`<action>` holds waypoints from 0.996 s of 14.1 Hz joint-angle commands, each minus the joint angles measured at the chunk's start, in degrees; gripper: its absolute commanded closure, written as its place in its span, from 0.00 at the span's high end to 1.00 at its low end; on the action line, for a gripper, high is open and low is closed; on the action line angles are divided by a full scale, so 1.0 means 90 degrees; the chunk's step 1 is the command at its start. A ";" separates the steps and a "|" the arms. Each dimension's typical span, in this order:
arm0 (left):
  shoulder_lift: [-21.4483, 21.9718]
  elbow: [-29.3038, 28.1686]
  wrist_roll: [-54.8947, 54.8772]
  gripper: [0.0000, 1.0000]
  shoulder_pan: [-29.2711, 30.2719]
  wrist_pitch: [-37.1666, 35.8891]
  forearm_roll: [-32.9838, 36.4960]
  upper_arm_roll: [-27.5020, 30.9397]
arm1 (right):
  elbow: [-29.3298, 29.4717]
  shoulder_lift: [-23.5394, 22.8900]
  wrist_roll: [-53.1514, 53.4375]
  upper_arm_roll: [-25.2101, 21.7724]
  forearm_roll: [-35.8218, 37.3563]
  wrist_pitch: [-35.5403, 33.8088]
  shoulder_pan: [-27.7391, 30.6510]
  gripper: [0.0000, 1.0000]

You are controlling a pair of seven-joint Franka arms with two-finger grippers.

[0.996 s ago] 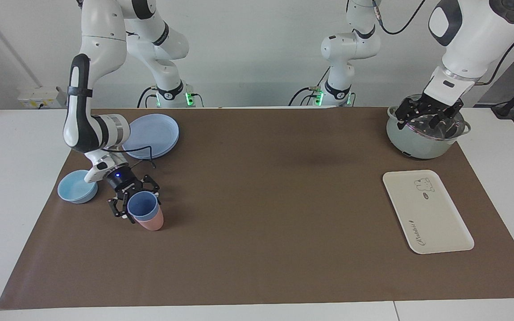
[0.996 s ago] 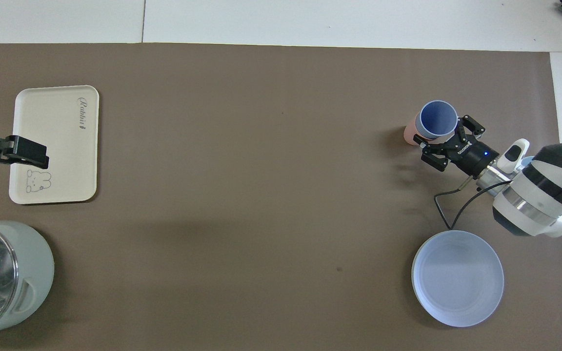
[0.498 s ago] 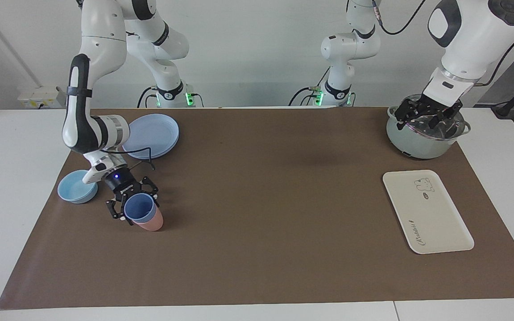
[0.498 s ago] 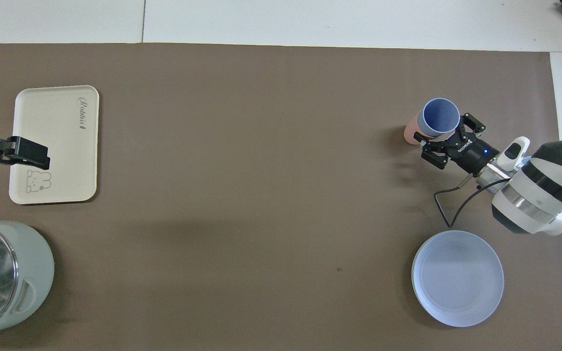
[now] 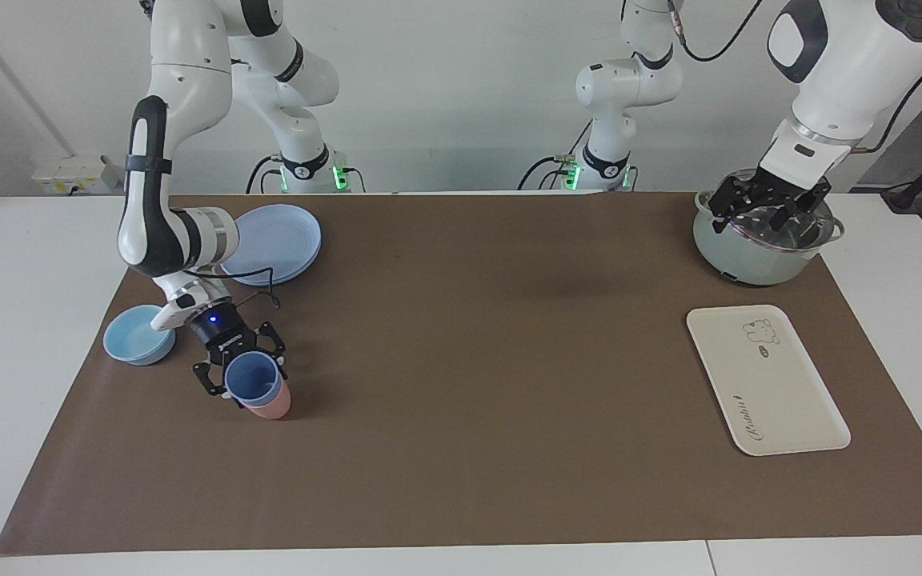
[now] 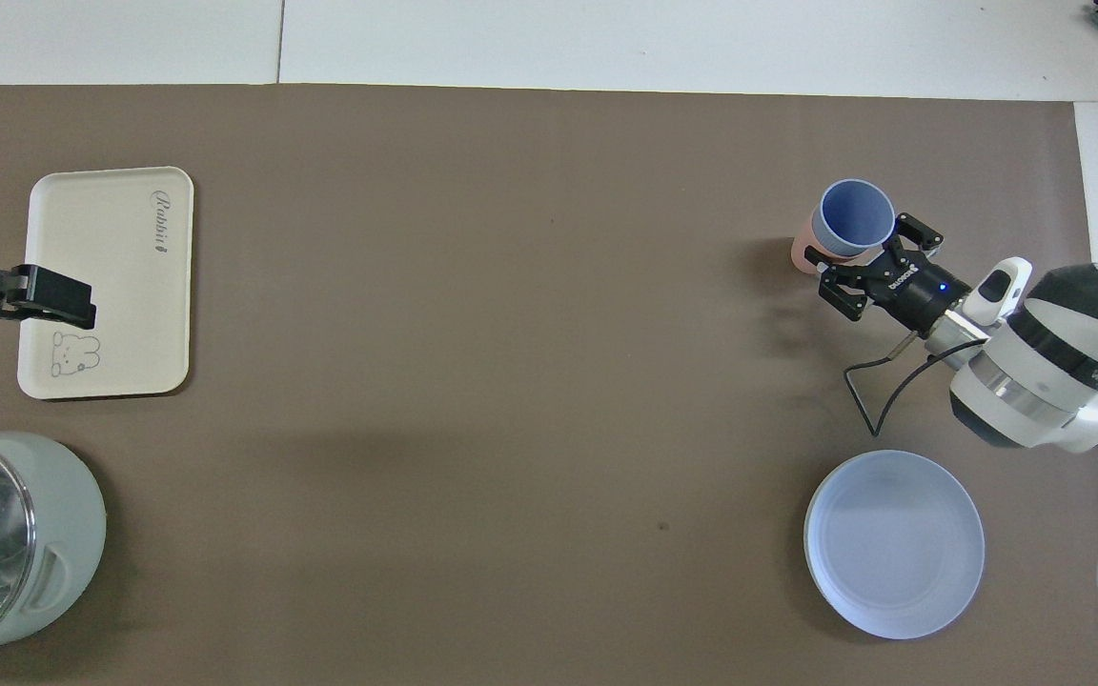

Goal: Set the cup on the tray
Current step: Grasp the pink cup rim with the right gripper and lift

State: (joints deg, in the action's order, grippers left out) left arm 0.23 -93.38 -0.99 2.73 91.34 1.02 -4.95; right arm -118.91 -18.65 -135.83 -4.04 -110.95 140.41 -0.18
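Fingers of the right gripper [image 5: 240,376] hug the pink cup, so lift it together with the blue cup inside.

The scene is viewed from high across the table, facing the robots and set back to take in both arms, and from steeply above the robots' end, nearer, looking forward; the brown mat [image 5: 461,360], tray [image 5: 789,400] and plate [image 6: 895,543] are shared.

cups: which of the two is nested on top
The blue cup sits inside the pink cup, whose base alone shows below it; the right pincer is around the pink one.
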 commanded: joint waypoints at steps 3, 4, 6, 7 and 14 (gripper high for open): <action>0.0258 -0.0318 0.0012 1.00 -0.0186 0.0105 -0.0084 0.0003 | 0.0009 0.0918 0.2100 0.0048 0.1415 0.1653 -0.1063 0.00; 0.0258 -0.0328 -0.0008 1.00 -0.0264 0.0115 -0.0084 0.0003 | -0.0001 0.1007 0.2394 0.0048 0.1893 0.1703 -0.1161 0.00; 0.0267 -0.0366 -0.0076 1.00 -0.0333 0.0173 -0.0093 -0.0017 | -0.0011 0.1095 0.2737 0.0048 0.2647 0.1684 -0.1182 0.00; 0.0316 -0.0454 -0.0066 1.00 -0.0420 0.0222 -0.0093 -0.0017 | -0.0030 0.1163 0.2855 0.0048 0.2998 0.1635 -0.1182 0.00; 0.0717 -0.1362 0.0031 1.00 -0.0968 0.0955 -0.0191 -0.0027 | -0.0245 0.1846 0.4707 0.0009 0.6023 0.0817 -0.1162 0.00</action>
State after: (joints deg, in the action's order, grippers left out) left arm 3.15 -100.81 -0.82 -5.00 97.40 0.37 -6.04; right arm -119.13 -5.69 -99.78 -3.92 -64.81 151.58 -11.38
